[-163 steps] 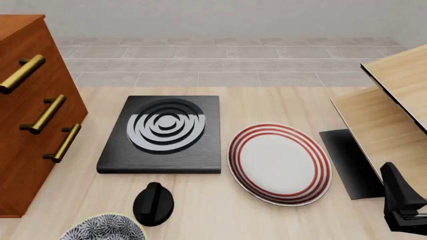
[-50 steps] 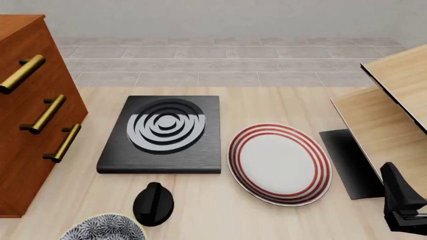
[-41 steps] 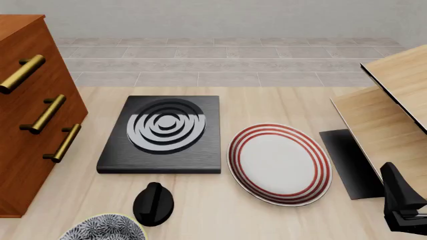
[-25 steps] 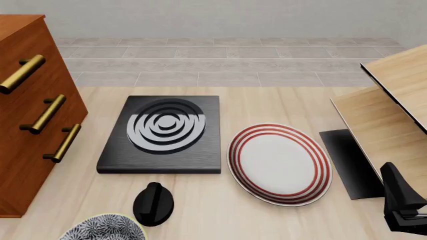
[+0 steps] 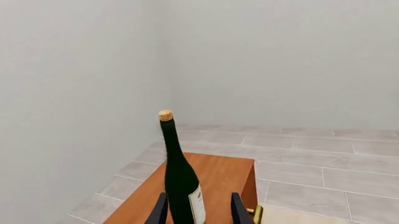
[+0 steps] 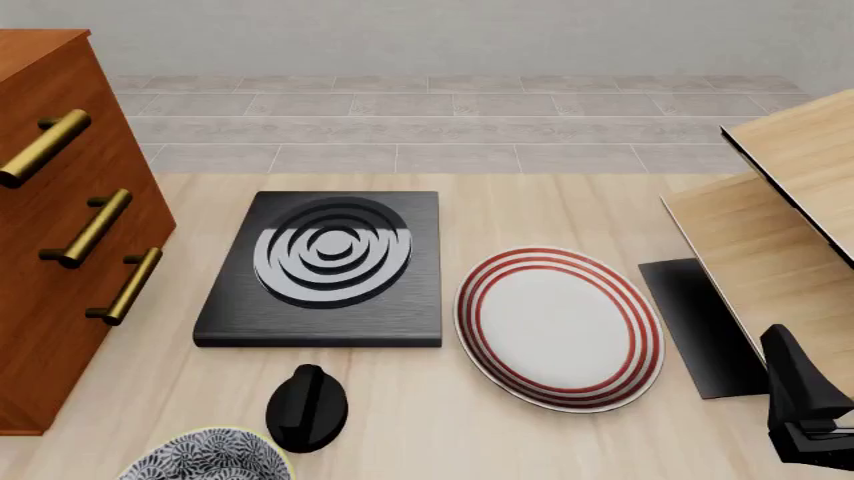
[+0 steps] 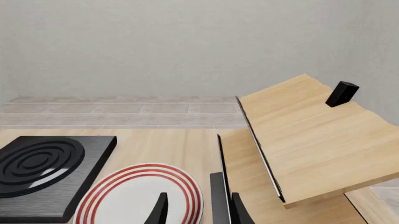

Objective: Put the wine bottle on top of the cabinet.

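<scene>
Bottle: I see the wine bottle (image 5: 181,179) upright over the cabinet (image 5: 215,179) top.
Left gripper (image 5: 198,210): fingers flank it; contact unclear.
Right gripper (image 7: 198,210): spread, empty.

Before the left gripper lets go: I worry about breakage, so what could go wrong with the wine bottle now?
The wine bottle stands between the left gripper's fingers over the cabinet top, but its base is out of view, so I cannot tell whether it rests there; released too high, it could drop. It is tall and narrow, so a finger brushing it on withdrawal might topple it. It also seems near the top's front edge, above the brass handle.
</scene>
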